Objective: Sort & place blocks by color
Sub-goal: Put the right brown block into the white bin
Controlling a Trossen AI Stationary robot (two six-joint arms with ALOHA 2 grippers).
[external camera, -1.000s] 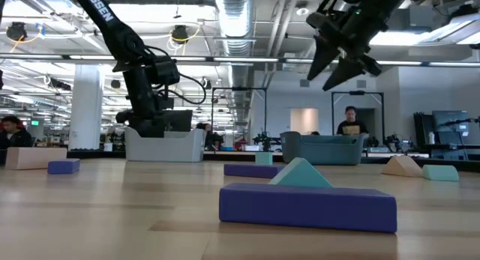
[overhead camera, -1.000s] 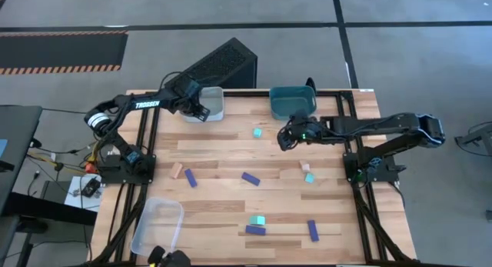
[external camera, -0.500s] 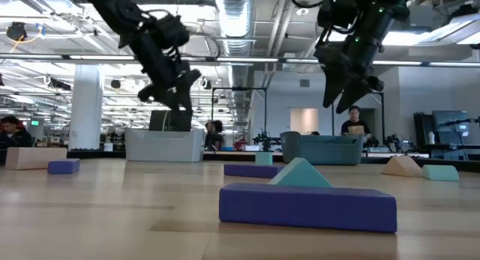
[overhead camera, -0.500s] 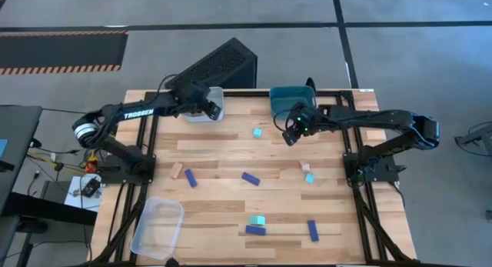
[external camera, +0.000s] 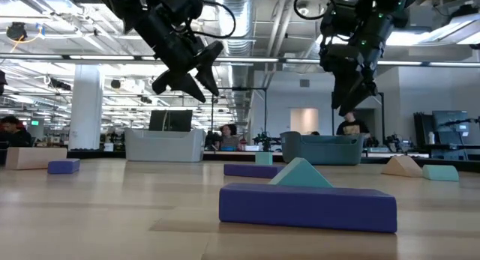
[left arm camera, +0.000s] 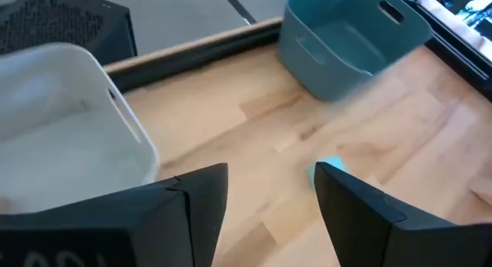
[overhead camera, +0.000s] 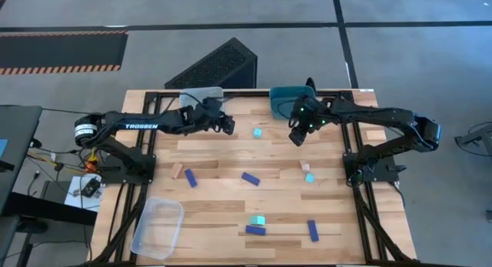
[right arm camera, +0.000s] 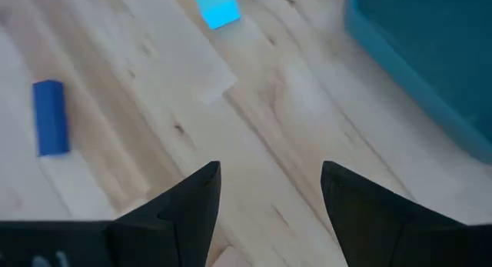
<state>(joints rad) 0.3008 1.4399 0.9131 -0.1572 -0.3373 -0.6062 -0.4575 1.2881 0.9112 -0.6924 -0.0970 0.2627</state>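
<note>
On the left of the bench (overhead camera: 231,155), the clear bin (overhead camera: 157,227) lay at the near left corner. A tan block (overhead camera: 177,170) sat just beside a dark blue bar (overhead camera: 190,178) on the left side of the boards. At the far edge stood the pale grey bin (overhead camera: 201,93), and beside it the left gripper (overhead camera: 227,124) hung above the bench with its jaws spread and nothing between them. In the left wrist view the two dark fingers (left arm camera: 200,198) stood apart over bare wood, with a teal cube (left arm camera: 329,168) just past one of them.

Toward the middle, another dark blue bar (overhead camera: 250,178) lay alone, and a teal cube (overhead camera: 257,132) sat on the far part of the bench between the two grippers. Nearer the front edge, a teal block (overhead camera: 258,220) rested just beside a dark blue bar (overhead camera: 255,230), which filled the foreground of the low view.

Right of centre, the right gripper (overhead camera: 297,136) hovered above the bench just in front of the teal bin (overhead camera: 288,104), its jaws spread and empty. Its wrist view showed the fingers (right arm camera: 184,205) wide apart over the wood. Farther right, a tan block (overhead camera: 305,167) and a teal block (overhead camera: 309,178) lay close together, and one more dark blue bar (overhead camera: 313,230) lay near the front right.
</note>
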